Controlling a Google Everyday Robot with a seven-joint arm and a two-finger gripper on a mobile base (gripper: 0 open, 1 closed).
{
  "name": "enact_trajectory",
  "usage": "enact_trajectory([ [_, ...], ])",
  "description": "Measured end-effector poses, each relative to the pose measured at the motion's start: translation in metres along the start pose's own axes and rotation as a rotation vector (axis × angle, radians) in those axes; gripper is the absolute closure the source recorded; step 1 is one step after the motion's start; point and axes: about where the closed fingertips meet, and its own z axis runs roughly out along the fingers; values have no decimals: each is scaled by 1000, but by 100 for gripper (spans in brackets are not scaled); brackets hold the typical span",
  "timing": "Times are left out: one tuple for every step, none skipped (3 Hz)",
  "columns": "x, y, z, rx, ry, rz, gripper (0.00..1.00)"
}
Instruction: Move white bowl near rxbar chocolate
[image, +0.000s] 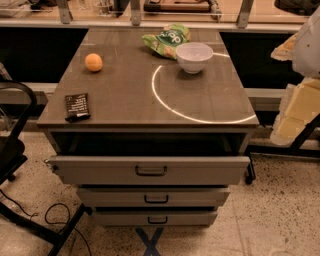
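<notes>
The white bowl (194, 56) stands upright at the back right of the grey cabinet top (125, 100), touching the green snack bag (166, 39) behind it. The rxbar chocolate (77, 106), a flat black bar with white lettering, lies at the front left corner, far from the bowl. My gripper (286, 47) is at the right edge of the view, beyond the cabinet's right side and to the right of the bowl, holding nothing that I can see. My pale arm (302, 100) comes down to it from above.
An orange fruit (93, 62) sits at the back left of the top. The top drawer (150, 170) is pulled out at the front. A black chair (12, 145) stands at the left. A bright ring of light lies on the top's right half.
</notes>
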Motion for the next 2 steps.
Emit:
enact_trajectory([
  [-3, -6, 1, 12, 2, -13, 0],
  [-23, -52, 18, 67, 15, -109, 0],
])
